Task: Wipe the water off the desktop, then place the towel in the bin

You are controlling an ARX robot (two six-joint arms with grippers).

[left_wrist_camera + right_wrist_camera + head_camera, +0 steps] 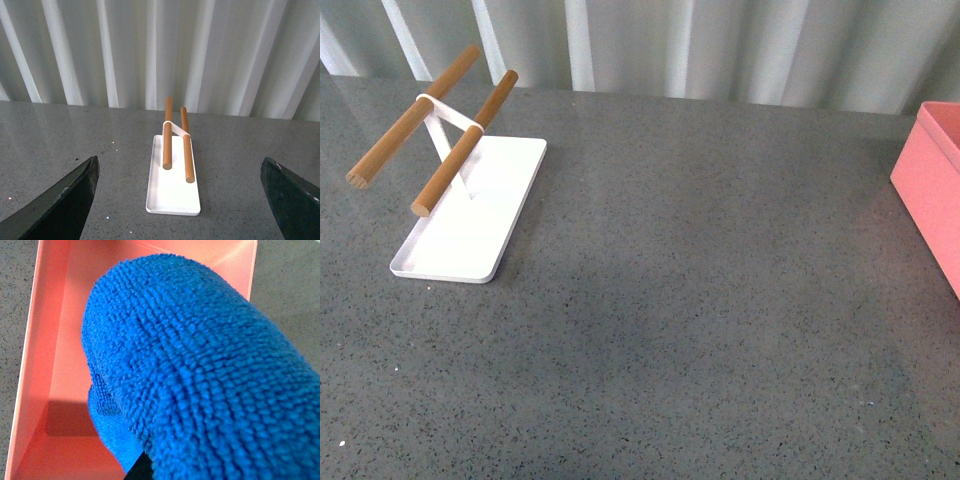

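A: Tray, white, is sitting far left on the desktop, carrying two wooden rods that are slanting upward.
B: And the left gripper?
A: Its fingers are gaping wide, gripping nothing, and pointing toward the tray.
B: Further right?
A: The bin is standing at the right edge. The towel is hanging over its open inside, filling the right wrist view.
B: Right gripper?
A: The towel is hiding its jaws; I cannot tell how they are standing.

wall: pale vertical corrugated panels | light: soft, even
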